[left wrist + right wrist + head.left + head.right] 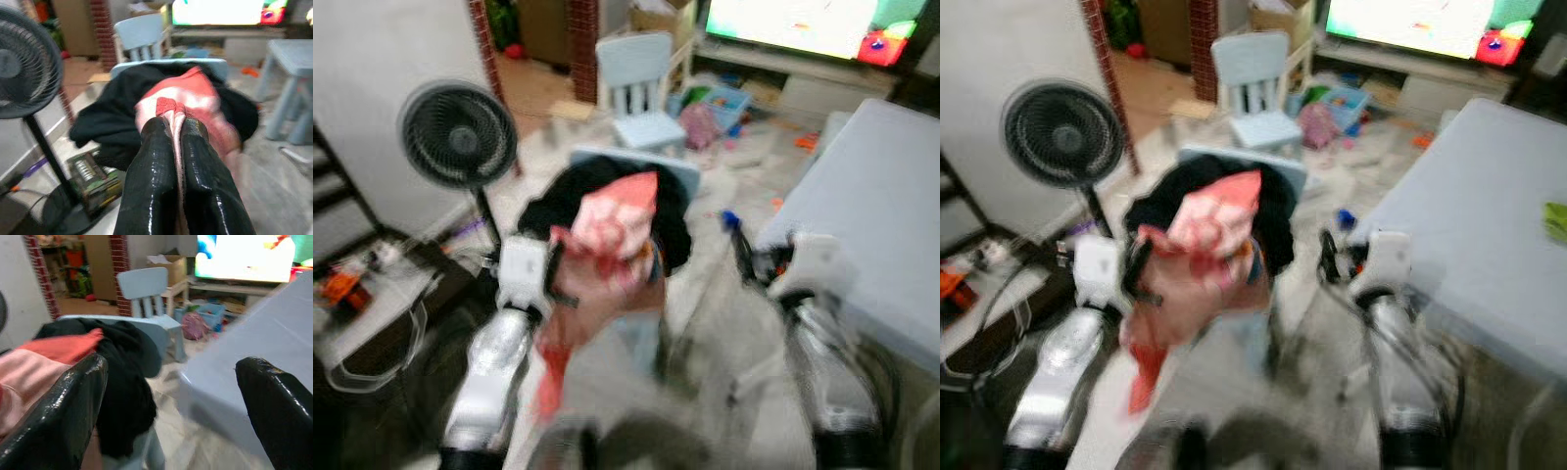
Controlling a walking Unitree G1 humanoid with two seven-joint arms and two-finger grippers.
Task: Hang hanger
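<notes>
Item: my left gripper (178, 134), jaws clamped on a pink garment (607, 235) just before the chair (641, 83), right gripper (171, 382) jaws wide and empty beside the desk (881, 196); no hanger discernible; risk, I judge: thin pinch slipping while walking.

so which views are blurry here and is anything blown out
Left and right eye views: motion-smeared throughout, worst at the arms near the bottom; TV screen blown out. Left wrist view: left gripper sharp on the pink garment, background soft. Right wrist view: right gripper fingers crisp, room soft.
</notes>
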